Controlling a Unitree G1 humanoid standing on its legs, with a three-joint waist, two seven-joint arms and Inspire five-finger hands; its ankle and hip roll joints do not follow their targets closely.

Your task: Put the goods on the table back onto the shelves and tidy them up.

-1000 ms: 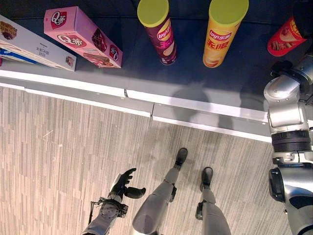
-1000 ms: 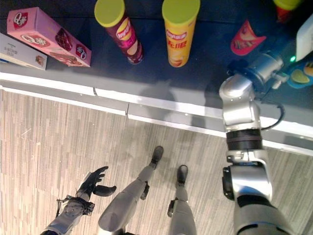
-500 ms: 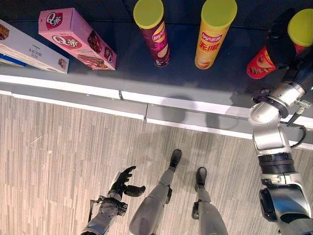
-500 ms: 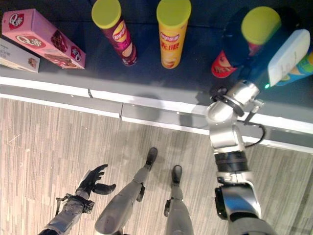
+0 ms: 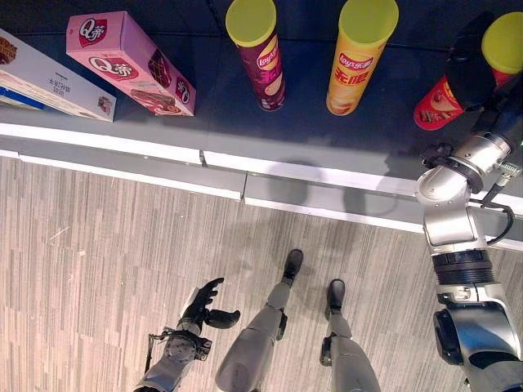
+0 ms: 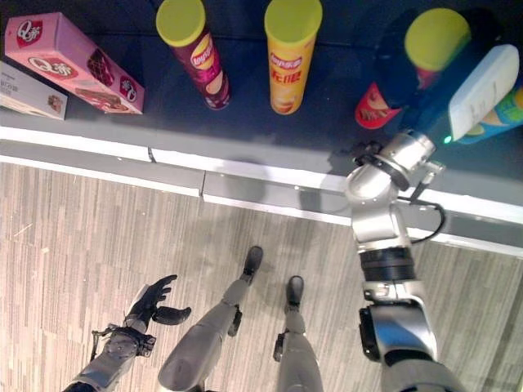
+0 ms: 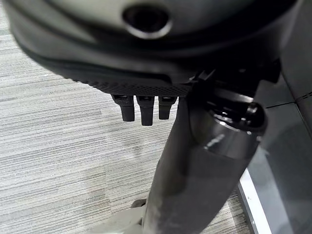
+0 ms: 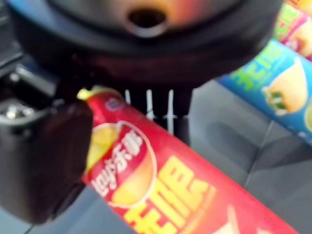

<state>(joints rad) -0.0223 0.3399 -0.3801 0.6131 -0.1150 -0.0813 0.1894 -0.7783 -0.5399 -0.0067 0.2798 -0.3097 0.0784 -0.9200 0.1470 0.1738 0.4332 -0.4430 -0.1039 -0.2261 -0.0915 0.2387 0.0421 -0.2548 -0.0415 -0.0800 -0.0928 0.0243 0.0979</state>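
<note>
On the dark shelf (image 5: pixel 327 135), the right hand (image 6: pixel 391 77) is clamped round a red can (image 6: pixel 377 102).

Left hand (image 7: pixel 146 73): dark bulk along the view's upper edge, fingertips (image 7: pixel 145 113) in a short row, holding nothing. Striped wood-grain floor (image 7: pixel 53 156) lies beyond them.

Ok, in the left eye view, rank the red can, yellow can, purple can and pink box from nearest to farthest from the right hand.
1. Red can: in the right hand itself, at the shelf's right end.
2. Yellow can: next to the left, standing.
3. Purple can: further left, standing.
4. Pink box: farthest, near the shelf's left end.
</note>
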